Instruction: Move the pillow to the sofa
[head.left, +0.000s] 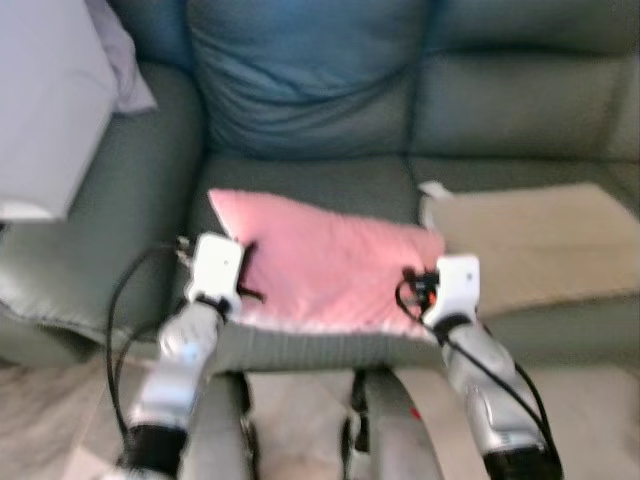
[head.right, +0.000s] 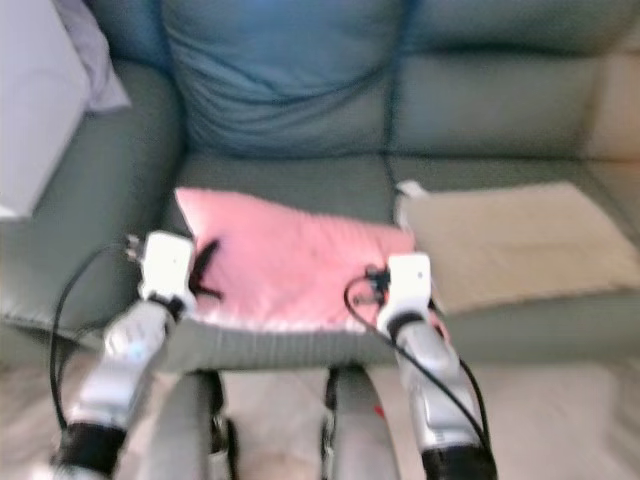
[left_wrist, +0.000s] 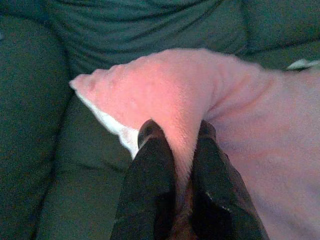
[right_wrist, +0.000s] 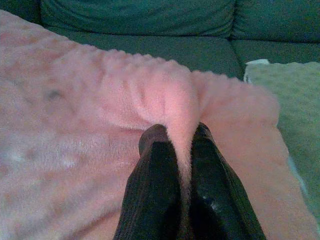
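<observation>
pillow (head.left: 325, 262) held above sofa (head.left: 300, 180) seat, middle of frame | left gripper (left_wrist: 177, 132) pinches a fold near its corner | right gripper (right_wrist: 179, 134) pinches another fold | probably both grip so it stays level, picture blurry

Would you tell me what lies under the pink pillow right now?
The pink pillow is held above the green sofa seat cushion, beside a beige cushion. Whatever might lie beneath its middle is covered.
</observation>
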